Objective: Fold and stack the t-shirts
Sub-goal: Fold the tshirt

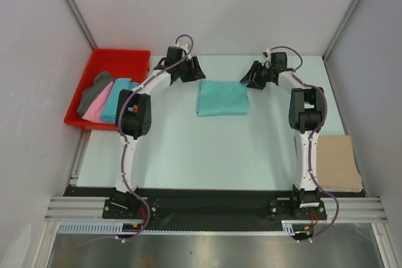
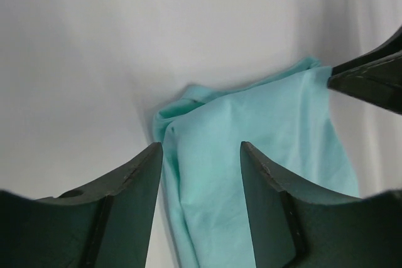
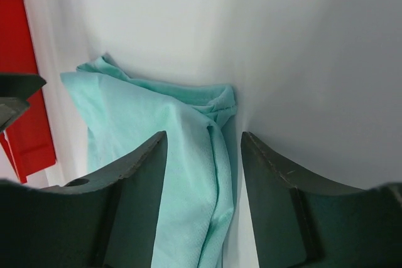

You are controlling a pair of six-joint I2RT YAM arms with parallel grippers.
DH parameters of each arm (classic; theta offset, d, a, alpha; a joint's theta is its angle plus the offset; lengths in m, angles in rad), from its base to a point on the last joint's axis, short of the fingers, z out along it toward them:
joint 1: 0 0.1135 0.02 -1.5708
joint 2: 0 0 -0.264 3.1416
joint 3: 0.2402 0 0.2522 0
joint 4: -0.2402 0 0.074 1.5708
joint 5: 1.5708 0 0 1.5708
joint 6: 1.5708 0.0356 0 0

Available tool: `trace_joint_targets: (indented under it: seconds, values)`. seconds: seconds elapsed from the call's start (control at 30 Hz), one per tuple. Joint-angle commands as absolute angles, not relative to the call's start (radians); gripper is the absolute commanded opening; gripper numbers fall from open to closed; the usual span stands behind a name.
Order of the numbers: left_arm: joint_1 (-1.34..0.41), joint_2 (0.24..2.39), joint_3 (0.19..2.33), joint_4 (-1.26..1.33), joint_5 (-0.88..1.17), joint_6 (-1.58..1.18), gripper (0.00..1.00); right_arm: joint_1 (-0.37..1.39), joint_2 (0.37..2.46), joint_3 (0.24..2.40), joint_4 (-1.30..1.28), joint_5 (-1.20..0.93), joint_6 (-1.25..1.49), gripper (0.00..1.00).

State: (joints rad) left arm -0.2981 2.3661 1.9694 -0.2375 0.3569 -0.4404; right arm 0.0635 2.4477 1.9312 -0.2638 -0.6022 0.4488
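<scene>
The folded mint green t-shirt lies at centre frame on the table. The left gripper and right gripper sit at its upper-left and upper-right corners, fingers spread and pinching nothing.

Reaching forward with left arm and right arm, each bent high midway, then angled inward. Holding left gripper and right gripper low, well apart, facing each other, jaws parted.

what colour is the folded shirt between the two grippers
The shirt is mint green, clearest in the left wrist view.
</scene>
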Motion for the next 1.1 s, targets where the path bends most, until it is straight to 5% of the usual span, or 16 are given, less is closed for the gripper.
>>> trace_joint_targets:
  seconds: [0.0,0.23,0.3,0.43,0.53,0.6,0.63,0.67,0.7,0.9,0.97,1.07]
  values:
    - [-0.298,2.405,2.025,-0.295,0.333,-0.377,0.58,0.074,2.418,1.979,-0.324,-0.565,0.391,0.55]
    - [-0.298,2.497,2.129,-0.313,0.354,-0.405,0.5,0.074,2.447,2.012,-0.287,-0.561,0.436,0.38]
    - [-0.298,2.508,2.141,-0.313,0.354,-0.419,0.43,0.077,2.451,2.022,-0.282,-0.554,0.443,0.3]
    - [-0.29,2.529,2.151,-0.284,0.351,-0.446,0.0,0.075,2.447,1.996,-0.218,-0.528,0.469,0.06]
    - [-0.278,2.542,2.164,-0.287,0.299,-0.463,0.0,0.074,2.453,1.99,-0.19,-0.502,0.48,0.01]
    - [-0.273,2.565,2.189,-0.307,0.298,-0.457,0.02,0.071,2.477,2.006,-0.189,-0.505,0.485,0.08]
    - [-0.273,2.575,2.241,-0.334,0.295,-0.453,0.11,0.069,2.485,2.019,-0.202,-0.503,0.482,0.27]
    - [-0.273,2.58,2.262,-0.385,0.282,-0.446,0.23,0.068,2.5,2.04,-0.253,-0.502,0.476,0.33]
    - [-0.273,2.573,2.272,-0.402,0.279,-0.439,0.37,0.064,2.499,2.071,-0.28,-0.489,0.465,0.36]
    - [-0.285,2.376,2.097,-0.419,0.226,-0.388,0.59,0.052,2.357,2.08,-0.449,-0.449,0.397,0.53]
    - [-0.293,2.292,2.059,-0.414,0.23,-0.382,0.58,0.055,2.313,2.071,-0.533,-0.449,0.381,0.54]
    - [-0.307,2.214,1.976,-0.314,0.345,-0.429,0.35,0.081,2.208,1.975,-0.558,-0.5,0.388,0.54]
